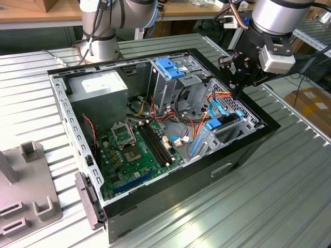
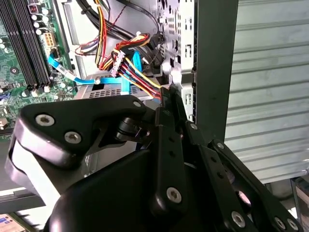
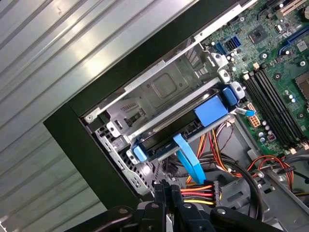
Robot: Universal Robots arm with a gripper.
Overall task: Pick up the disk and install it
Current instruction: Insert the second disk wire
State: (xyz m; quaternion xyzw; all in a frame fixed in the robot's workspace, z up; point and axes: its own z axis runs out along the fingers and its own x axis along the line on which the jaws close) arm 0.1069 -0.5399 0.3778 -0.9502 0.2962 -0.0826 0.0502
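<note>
The disk [image 3: 166, 136], a dark slab between blue plastic rails, lies in the metal bay at the corner of the open computer case [image 1: 248, 150]. In the exterior view the disk [image 1: 223, 124] sits low in that bay on the exterior view's right. My gripper [image 1: 234, 93] hangs just above it, near the case's edge, fingers pointing down. Both wrist views show the gripper [image 3: 166, 187] [image 2: 167, 93] shut on the coloured power wires [image 3: 203, 188] and a little apart from the disk. A blue flat cable [image 3: 185, 157] runs over the disk's end.
Inside the case are the green motherboard [image 1: 137, 150], a grey power-supply box [image 1: 98, 88] and a blue-topped drive cage [image 1: 173, 70]. A grey fixture [image 1: 26, 196] stands on the ribbed metal table [image 1: 279, 201]. A second arm's base [image 1: 98, 36] rises behind the case.
</note>
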